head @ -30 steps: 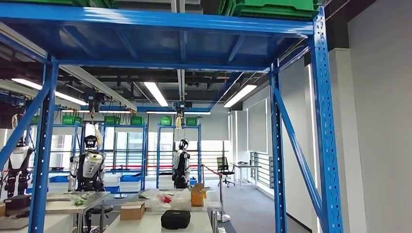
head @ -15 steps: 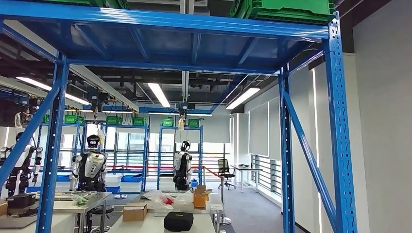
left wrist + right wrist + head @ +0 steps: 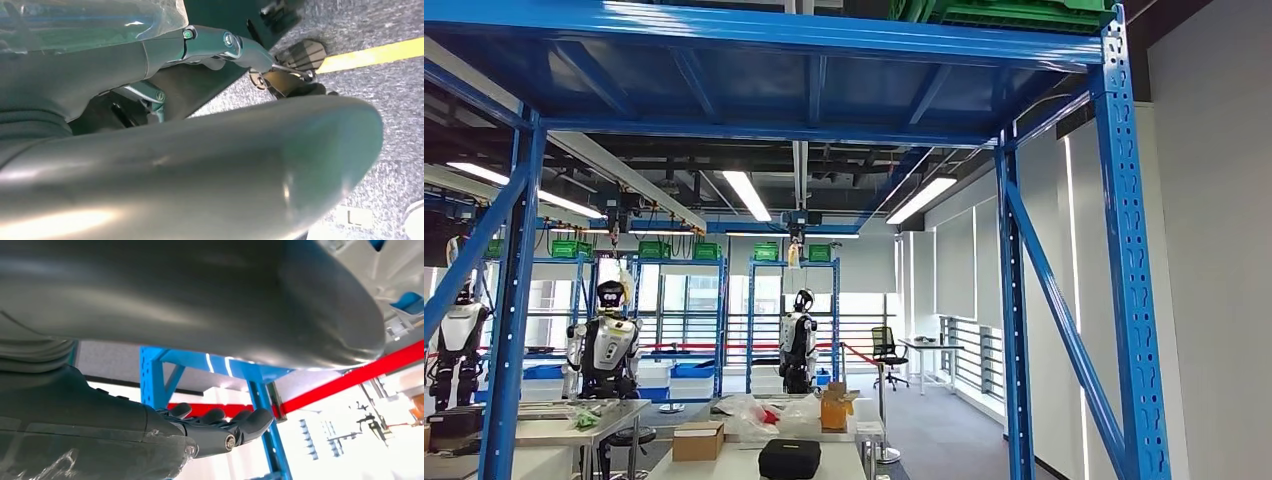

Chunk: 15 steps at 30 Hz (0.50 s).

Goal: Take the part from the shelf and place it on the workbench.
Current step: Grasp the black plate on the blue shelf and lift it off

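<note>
Camera tilted; blue shelf point(image 3: 764, 35) frames workshop.

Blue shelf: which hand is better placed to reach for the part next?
Right, probably. The right hand is empty, fingers extended, and faces the blue shelf upright. The left hand points down at the grey floor with its yellow line.

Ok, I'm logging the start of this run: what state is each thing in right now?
Left hand: fingers out, holds nothing.
Right hand: fingers stretched out, holds nothing.
Ceiling lights: on.
Black case: closed, on a table.
Cardboard box: closed.
Office chair: unoccupied.
Green crate: up on the shelf.
</note>
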Each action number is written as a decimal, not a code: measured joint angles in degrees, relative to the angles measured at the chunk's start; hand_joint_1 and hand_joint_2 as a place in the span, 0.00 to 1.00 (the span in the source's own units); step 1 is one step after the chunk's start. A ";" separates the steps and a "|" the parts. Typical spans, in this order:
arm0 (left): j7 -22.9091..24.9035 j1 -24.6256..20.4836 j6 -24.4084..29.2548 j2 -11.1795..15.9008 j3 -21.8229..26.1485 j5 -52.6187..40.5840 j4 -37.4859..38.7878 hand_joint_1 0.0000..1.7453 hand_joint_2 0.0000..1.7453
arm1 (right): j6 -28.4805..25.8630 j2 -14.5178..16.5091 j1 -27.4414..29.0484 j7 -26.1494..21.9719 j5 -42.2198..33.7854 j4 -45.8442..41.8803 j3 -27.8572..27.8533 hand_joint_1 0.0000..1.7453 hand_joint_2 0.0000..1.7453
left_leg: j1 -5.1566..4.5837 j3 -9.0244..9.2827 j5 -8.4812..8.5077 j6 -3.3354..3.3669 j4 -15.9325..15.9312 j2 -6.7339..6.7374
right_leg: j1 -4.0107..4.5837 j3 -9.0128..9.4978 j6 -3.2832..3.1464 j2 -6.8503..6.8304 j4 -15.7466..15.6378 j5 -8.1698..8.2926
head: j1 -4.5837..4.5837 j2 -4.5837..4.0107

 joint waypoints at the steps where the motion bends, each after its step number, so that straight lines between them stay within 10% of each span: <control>1: 0.01 0.04 -0.01 0.03 0.00 -0.01 0.00 0.00 0.00 | -0.04 0.00 0.04 0.00 -0.02 -0.01 0.00 0.00 0.00 | -0.13 0.25 -0.25 0.39 -0.91 -0.04 | 0.04 -0.14 0.33 0.00 0.00 -0.05 | -0.03 0.00; 5: -0.04 0.04 -0.02 -0.07 0.01 -0.02 0.00 0.00 0.00 | -0.16 -0.08 0.03 0.01 -0.06 -0.14 -0.15 0.00 0.00 | 0.11 1.11 -0.45 1.88 -2.37 -0.10 | -0.08 -0.56 1.57 -0.18 0.89 -0.95 | -0.28 -0.01; 9: -0.01 0.05 -0.03 -0.10 0.01 -0.02 0.00 0.00 0.00 | -0.21 -0.11 0.42 0.01 -0.09 -0.18 -0.11 0.00 0.00 | 0.05 1.79 -0.74 2.62 -2.64 -0.07 | -0.16 -8.50 2.01 -0.10 14.98 -6.02 | -0.72 -0.01; 11: 0.04 0.05 -0.03 -0.10 0.01 -0.01 0.00 0.00 0.00 | -0.21 -0.11 0.68 0.01 -0.10 -0.18 -0.08 0.00 0.00 | -0.06 2.32 -1.18 2.65 -2.62 -0.12 | -0.16 -10.18 1.95 -0.10 15.91 -4.04 | -0.83 -0.01; 15: 0.05 0.06 -0.04 -0.12 0.01 0.00 0.00 0.00 0.00 | -0.22 -0.11 0.65 0.01 -0.11 -0.19 -0.11 0.00 0.00 | -0.31 3.62 -2.60 1.88 -2.55 -0.16 | 0.09 -4.96 1.13 -0.21 2.44 3.62 | -0.80 -0.01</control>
